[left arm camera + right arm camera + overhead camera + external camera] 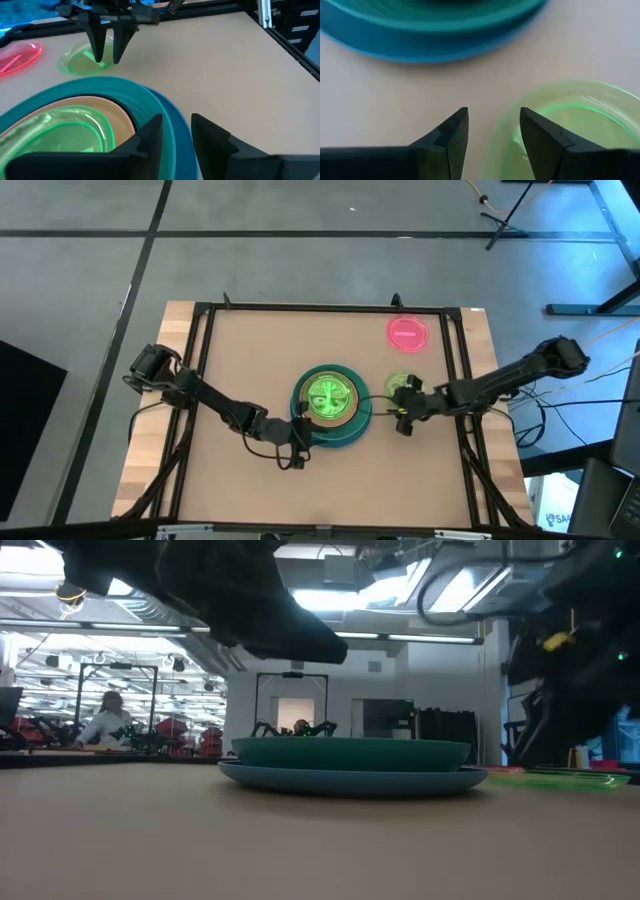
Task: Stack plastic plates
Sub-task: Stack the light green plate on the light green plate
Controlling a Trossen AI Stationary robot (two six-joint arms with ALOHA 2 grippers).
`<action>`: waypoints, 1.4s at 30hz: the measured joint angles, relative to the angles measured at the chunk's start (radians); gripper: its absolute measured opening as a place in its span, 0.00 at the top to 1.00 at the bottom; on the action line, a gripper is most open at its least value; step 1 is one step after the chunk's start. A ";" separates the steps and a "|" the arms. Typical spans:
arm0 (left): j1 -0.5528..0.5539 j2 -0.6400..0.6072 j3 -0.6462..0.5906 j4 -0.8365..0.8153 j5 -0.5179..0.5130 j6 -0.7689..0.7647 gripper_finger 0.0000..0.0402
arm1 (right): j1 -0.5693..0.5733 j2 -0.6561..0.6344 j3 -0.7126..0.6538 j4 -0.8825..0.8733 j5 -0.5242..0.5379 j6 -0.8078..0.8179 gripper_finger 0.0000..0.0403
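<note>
A stack of plates (352, 430) stands mid-table: blue at the bottom, then teal, black and peach, with a small translucent green plate (328, 395) on top. A second small green plate (402, 383) lies flat to its right, and a pink-red plate (407, 333) lies farther back. My right gripper (492, 130) is open and points down at the loose green plate's (580, 120) near rim, one finger over the plate and one outside it. My left gripper (176, 131) is open well above the stack's near part.
A black frame (330, 307) runs around the brown table top. Bare table lies to the left of the stack and along the near edge. In the low view the stack (350, 765) sits in the middle, and a person sits far off in the room behind.
</note>
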 joint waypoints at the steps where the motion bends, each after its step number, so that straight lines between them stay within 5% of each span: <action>1: 0.000 0.000 -0.001 0.001 0.000 0.000 0.76 | 0.008 0.031 0.013 -0.024 0.032 0.005 0.58; 8: -0.013 0.000 -0.002 0.003 0.002 0.000 0.76 | 0.008 0.232 0.062 -0.049 0.108 0.024 0.61; 17: -0.015 0.000 -0.002 0.008 0.002 0.000 0.76 | 0.007 0.279 0.108 -0.072 0.160 -0.038 0.98; 26: -0.037 -0.032 -0.002 -0.020 0.000 -0.006 0.76 | 0.013 0.281 0.324 -0.358 0.273 -0.141 0.99; 32: -0.078 -0.129 -0.002 -0.225 -0.090 -0.095 0.76 | 0.012 0.279 0.403 -0.144 0.255 -0.351 0.99; 42: -0.174 -0.176 -0.002 -0.457 -0.333 -0.345 0.76 | 0.012 0.395 0.405 0.319 0.028 -0.610 1.00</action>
